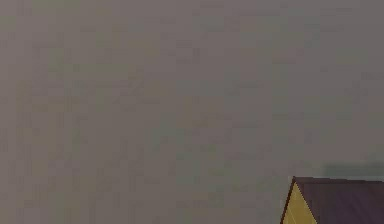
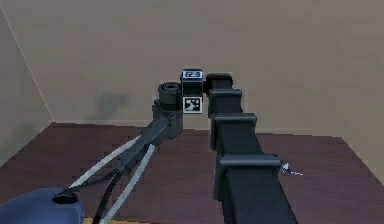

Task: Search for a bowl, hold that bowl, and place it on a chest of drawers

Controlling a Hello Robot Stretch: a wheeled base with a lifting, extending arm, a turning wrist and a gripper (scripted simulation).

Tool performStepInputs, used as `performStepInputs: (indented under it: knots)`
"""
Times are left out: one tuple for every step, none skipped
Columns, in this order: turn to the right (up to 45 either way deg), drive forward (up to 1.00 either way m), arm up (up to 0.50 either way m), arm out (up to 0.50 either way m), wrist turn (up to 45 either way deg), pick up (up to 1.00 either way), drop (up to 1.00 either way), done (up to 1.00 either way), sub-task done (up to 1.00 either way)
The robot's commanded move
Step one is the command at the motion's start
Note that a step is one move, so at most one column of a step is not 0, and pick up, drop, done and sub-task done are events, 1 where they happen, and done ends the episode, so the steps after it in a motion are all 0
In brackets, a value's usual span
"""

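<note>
Lower left, a dark rounded thing (image 2: 45,207), perhaps the bowl, shows near the jaws; whether they grasp it I cannot tell. Placing it is likely not yet done.

Dark arm (image 2: 240,150) extended outward — jaws at its far end, thin fingers (image 2: 112,160) slanting down and left

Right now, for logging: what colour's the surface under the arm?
Dark reddish-brown flat surface, best in arm side view.
</note>
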Motion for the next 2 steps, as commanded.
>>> performStepInputs:
  knots:
    - [0.0,0.00,0.00,0.00,45.0,0.00,0.00,0.00,0.00]
    - [0.0,0.00,0.00,0.00,45.0,0.00,0.00,0.00,0.00]
